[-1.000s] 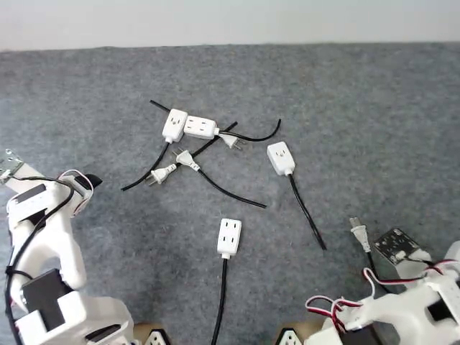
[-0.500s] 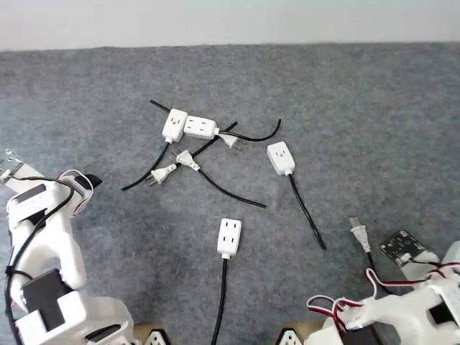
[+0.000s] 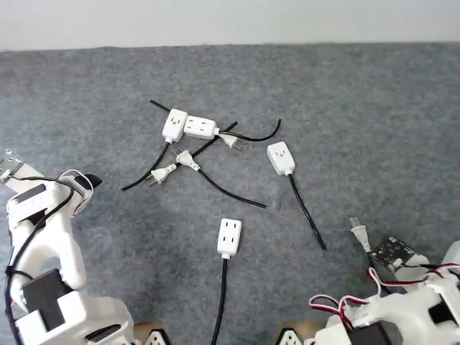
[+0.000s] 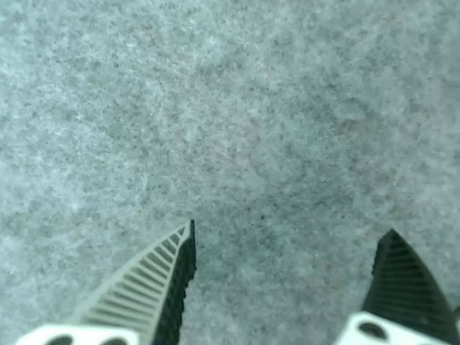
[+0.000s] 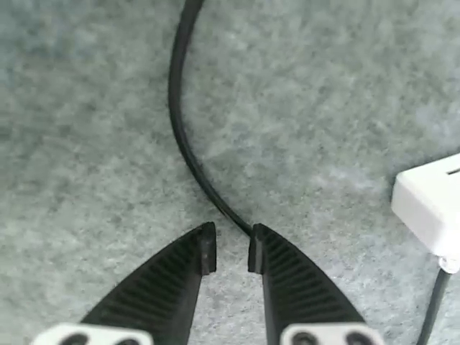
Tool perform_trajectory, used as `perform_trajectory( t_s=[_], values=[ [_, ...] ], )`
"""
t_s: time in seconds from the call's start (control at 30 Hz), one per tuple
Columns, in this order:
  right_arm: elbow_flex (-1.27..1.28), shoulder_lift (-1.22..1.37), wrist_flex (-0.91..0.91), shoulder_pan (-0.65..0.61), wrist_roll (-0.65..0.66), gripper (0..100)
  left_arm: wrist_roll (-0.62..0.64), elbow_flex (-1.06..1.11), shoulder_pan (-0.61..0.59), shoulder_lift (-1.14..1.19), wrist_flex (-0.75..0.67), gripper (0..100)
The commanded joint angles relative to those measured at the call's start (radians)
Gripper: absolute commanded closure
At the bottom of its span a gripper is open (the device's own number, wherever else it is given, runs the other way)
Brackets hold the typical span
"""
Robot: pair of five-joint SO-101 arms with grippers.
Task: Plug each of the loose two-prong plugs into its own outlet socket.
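Note:
Four white outlet sockets lie on the grey carpet: two touching ones (image 3: 175, 125) (image 3: 200, 127), one to their right (image 3: 280, 157), and a nearer one (image 3: 229, 236). Three loose two-prong plugs (image 3: 232, 141) (image 3: 185, 157) (image 3: 164, 172) lie in a tangle of black cords near the pair. Another plug (image 3: 357, 231) lies close to the right arm (image 3: 402, 302). My right gripper (image 5: 231, 241) is almost closed, with only a narrow gap, and a black cord (image 5: 180, 122) runs up to its tips. My left gripper (image 4: 290, 237) is open over bare carpet.
A white plastic body (image 5: 428, 208) with a cord sits beside my right gripper; I cannot tell whether it is a plug or a socket. The left arm (image 3: 43, 244) stands at the near left. The carpet (image 3: 374, 108) ends at a pale wall behind.
The right arm's wrist has shifted slightly, out to the right and back, near the plug beside it. The left arm, the plugs and the sockets have not moved.

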Motion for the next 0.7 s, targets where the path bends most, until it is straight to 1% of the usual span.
perform_trajectory(
  t_s=[0.0,0.2,0.33,0.4,0.53,0.6,0.67],
  values=[
    [-0.011,0.018,-0.058,-0.010,0.021,90.8,0.003,-0.047,0.006,-0.003,0.002,63],
    [-0.011,0.145,-0.222,-0.012,0.020,91.6,0.003,-0.047,0.006,-0.003,0.000,63],
    [-0.012,0.249,-0.328,-0.010,0.021,99.4,0.003,-0.047,0.006,-0.003,-0.002,63],
    [-0.012,0.266,-0.351,-0.005,0.021,98.7,0.003,-0.047,0.006,-0.003,-0.002,63],
    [-0.009,0.213,-0.338,-0.004,0.006,98.9,0.003,-0.047,0.006,-0.003,-0.002,63],
    [-0.014,0.145,-0.275,-0.004,-0.021,98.9,0.003,-0.047,0.006,-0.003,-0.002,63],
    [-0.020,0.054,-0.176,-0.004,-0.023,98.9,0.003,-0.047,0.006,-0.003,-0.002,63]
  ],
)
